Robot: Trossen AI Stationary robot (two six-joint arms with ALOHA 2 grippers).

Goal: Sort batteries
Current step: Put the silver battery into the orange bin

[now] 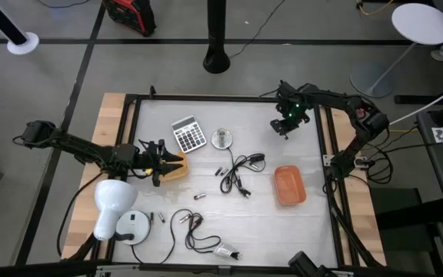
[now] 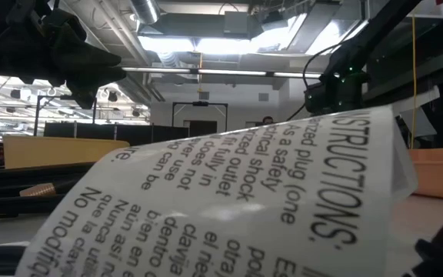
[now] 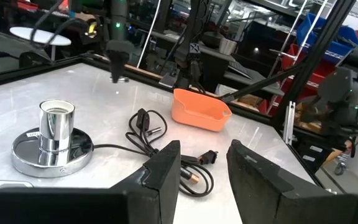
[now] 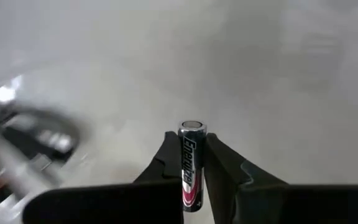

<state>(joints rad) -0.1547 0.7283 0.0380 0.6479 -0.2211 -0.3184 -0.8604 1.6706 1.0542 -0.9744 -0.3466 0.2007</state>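
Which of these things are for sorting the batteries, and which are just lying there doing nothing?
For the job:
- battery pinched in the right gripper
- a loose battery on the table
- probably the orange tray

Just lying about:
- calculator
- black cables
- silver disc-shaped stand

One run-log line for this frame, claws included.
right claw: shut on battery, above far right table | left claw: open, empty, by tan tray | orange bin: no battery seen
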